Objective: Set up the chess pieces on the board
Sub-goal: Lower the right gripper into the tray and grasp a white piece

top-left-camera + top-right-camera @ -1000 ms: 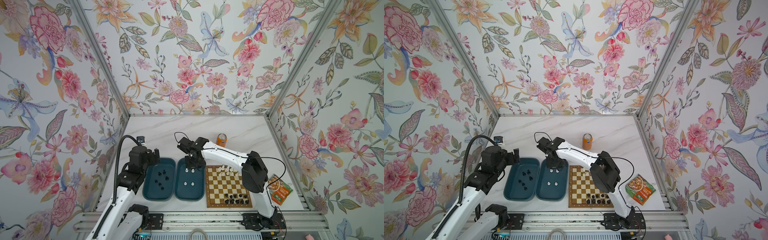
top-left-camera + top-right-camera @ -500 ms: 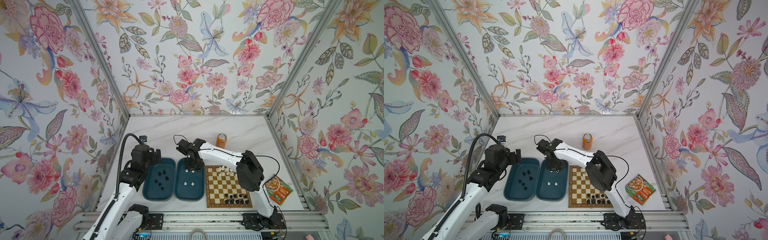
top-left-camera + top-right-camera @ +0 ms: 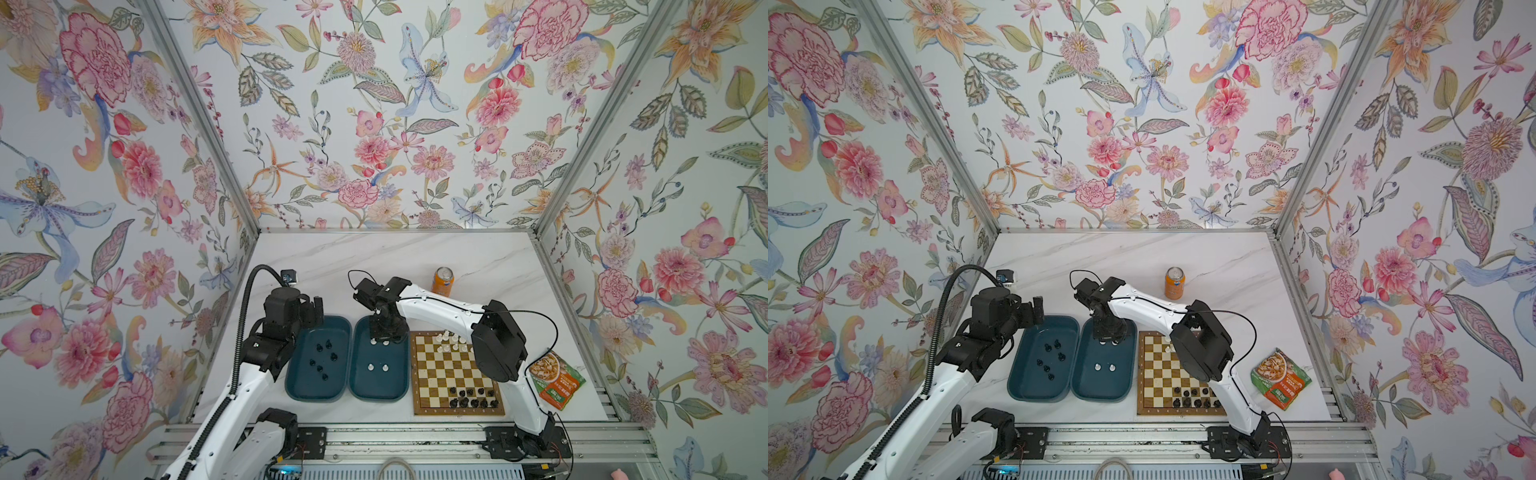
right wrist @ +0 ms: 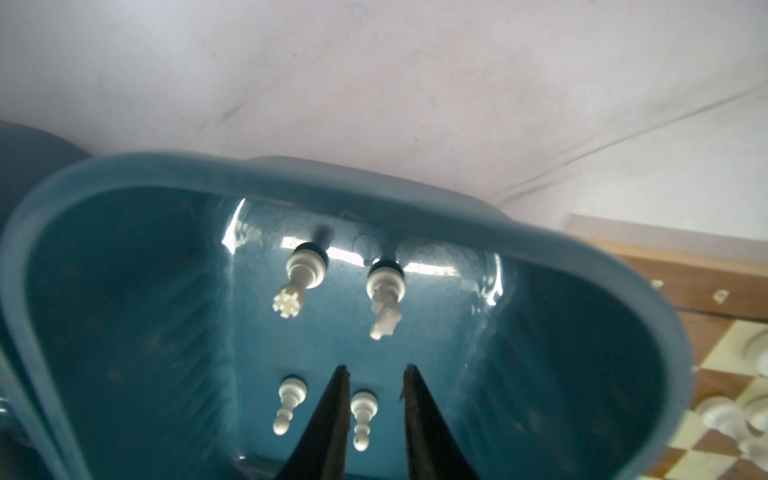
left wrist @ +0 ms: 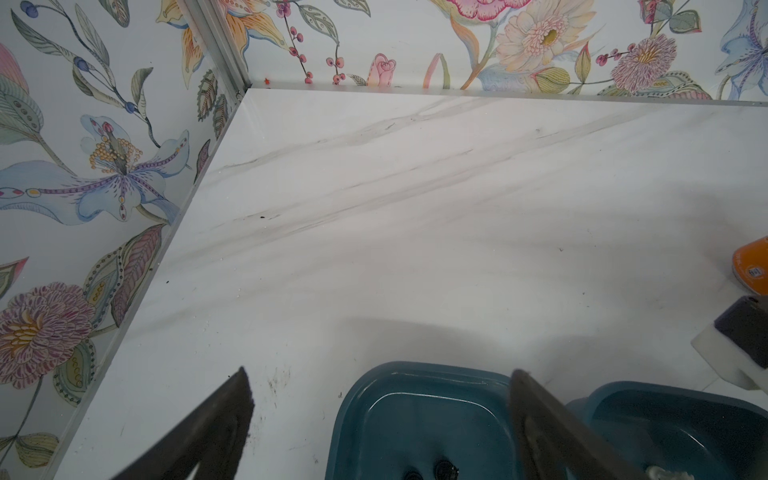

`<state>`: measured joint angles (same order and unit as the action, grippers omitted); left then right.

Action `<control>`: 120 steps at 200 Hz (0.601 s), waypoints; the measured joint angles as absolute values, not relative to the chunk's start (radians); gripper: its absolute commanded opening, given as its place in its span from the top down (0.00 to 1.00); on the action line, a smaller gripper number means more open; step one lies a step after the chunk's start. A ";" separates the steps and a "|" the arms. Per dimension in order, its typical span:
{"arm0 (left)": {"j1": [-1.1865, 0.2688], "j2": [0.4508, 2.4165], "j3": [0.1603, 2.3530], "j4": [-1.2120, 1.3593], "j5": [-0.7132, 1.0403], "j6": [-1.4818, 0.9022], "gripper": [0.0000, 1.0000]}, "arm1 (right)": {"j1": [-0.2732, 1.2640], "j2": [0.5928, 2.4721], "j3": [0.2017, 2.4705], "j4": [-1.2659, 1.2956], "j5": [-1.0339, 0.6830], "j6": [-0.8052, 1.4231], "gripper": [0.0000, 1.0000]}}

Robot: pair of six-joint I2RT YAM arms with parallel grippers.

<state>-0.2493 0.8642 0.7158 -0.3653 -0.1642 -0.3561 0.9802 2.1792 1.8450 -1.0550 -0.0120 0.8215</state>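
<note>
Chess pieces (image 4: 299, 278) are standing upright in the right teal tray (image 3: 357, 390), four white ones, long axes vertical and heads pointing up toward the wrist camera. Black pieces (image 3: 322, 357) are lying scattered in the left teal tray (image 3: 293, 374), their poses too small to tell. More are sitting on the board (image 3: 459, 411), white at its far edge, black near its front edge. The right gripper (image 4: 374, 370) is reaching into the white pieces' tray, fingers apart on either side of a white pawn (image 4: 362, 419), not yet pinching it. The left gripper (image 5: 380, 372) is hovering by the black tray's far rim, spread wide and holding nothing.
</note>
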 measured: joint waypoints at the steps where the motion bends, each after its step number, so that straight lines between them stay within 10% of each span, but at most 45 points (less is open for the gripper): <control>1: -0.249 0.864 0.716 -0.366 -0.164 -0.356 0.03 | 0.980 2.180 1.845 -1.055 -0.012 0.822 0.76; 120: -0.249 0.866 0.725 -0.365 -0.165 -0.356 0.03 | 0.960 2.230 1.880 -1.058 -0.019 0.826 0.76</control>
<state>-0.2493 0.8661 0.7254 -0.3653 -0.1646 -0.3561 0.9604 2.2299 1.8797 -1.0580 -0.0193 0.8265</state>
